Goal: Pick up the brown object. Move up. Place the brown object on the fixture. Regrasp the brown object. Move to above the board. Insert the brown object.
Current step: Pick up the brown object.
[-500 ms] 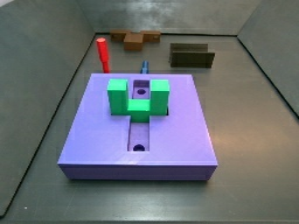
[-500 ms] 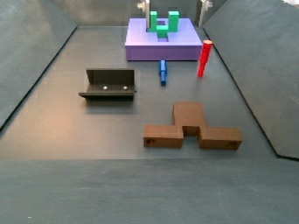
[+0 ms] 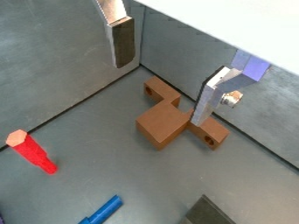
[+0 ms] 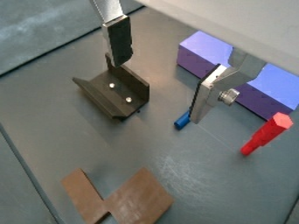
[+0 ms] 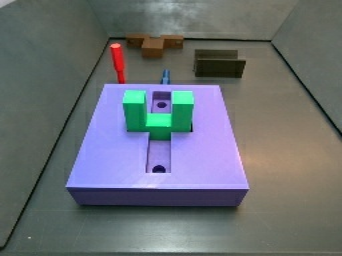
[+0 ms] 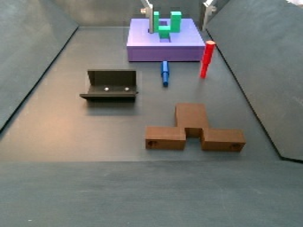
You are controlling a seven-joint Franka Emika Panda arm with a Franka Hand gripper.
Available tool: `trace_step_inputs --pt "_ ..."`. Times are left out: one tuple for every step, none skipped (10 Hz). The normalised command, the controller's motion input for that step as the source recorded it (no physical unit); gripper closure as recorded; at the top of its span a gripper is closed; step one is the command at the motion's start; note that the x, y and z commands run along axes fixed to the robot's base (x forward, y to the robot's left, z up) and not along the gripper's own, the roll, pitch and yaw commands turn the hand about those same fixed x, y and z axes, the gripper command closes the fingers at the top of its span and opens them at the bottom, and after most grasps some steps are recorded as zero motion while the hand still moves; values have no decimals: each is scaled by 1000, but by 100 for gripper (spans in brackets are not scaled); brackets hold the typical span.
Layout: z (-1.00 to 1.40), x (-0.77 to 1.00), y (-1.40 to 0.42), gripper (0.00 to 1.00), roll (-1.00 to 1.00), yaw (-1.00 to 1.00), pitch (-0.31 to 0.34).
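The brown object [image 6: 190,129] lies flat on the grey floor, a blocky piece with arms; in a wrist view [image 3: 173,119] one arm end has a round hole. My gripper [image 3: 160,94] hangs open high above the floor with nothing between its fingers, and the brown object lies on the floor, off to one side. The dark fixture [image 4: 114,92] stands apart from the brown object [image 4: 117,199]. The lavender board [image 5: 167,150] carries a green U-shaped block [image 5: 158,110]. In a side view only the gripper's fingertips [image 6: 149,9] show at the frame's edge.
A red upright peg [image 6: 206,58] stands beside the board, and a small blue peg [image 6: 165,72] lies on the floor near it. Dark walls close in the floor. The fixture [image 5: 219,64] and brown object [image 5: 160,44] sit beyond the board's far end.
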Motion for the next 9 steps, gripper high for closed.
trace_step_inputs --pt "-566 -143 157 0 49 23 0" --pt "-671 -217 620 0 0 0 0" --pt "-660 -280 823 0 0 -6 0" --pt "-711 -186 720 0 0 -43 0" --pt "-949 0 760 0 -57 -151 34" --pt "-989 0 583 0 -71 -154 20" --pt "-840 0 234 0 -129 -89 0" --pt "-617 137 -37 0 -131 -37 0" --pt "-574 189 -206 0 -100 -111 -16"
